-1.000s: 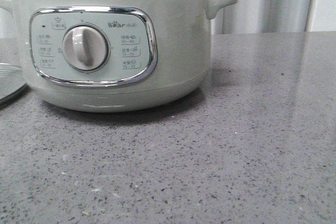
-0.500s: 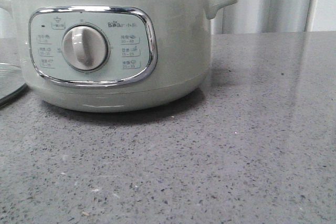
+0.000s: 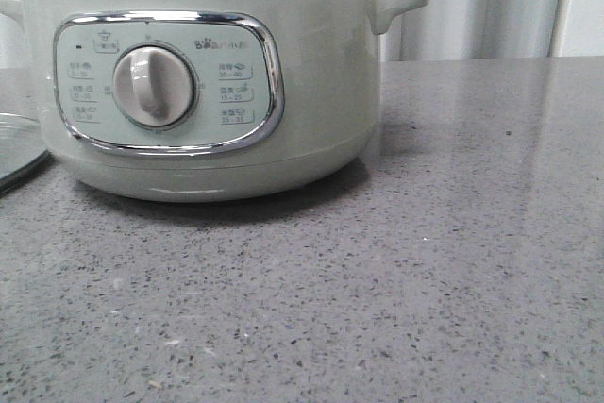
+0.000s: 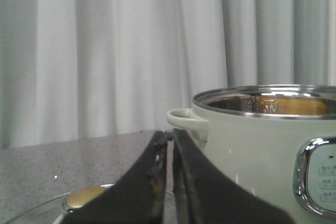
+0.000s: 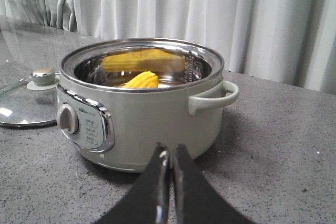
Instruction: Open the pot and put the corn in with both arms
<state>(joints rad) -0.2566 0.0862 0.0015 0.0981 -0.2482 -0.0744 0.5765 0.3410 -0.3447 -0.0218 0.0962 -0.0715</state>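
Note:
The pale grey-green pot [image 3: 311, 92] stands open on the grey table, its control panel and dial facing the front camera. In the right wrist view the pot [image 5: 152, 119] has no lid, and the yellow corn [image 5: 142, 80] lies inside it, mirrored on the steel wall. The left wrist view shows the pot [image 4: 252, 145] from the side with a yellow reflection on its inner wall. My left gripper [image 4: 170, 136] is shut and empty, beside the pot's side handle. My right gripper [image 5: 170, 150] is shut and empty, in front of the pot. Neither gripper shows in the front view.
The glass lid [image 5: 23, 103] with its round knob lies flat on the table beside the pot. Its edge shows in the front view [image 3: 17, 153] and its knob shows under my left gripper [image 4: 86, 196]. Pale curtains hang behind the table.

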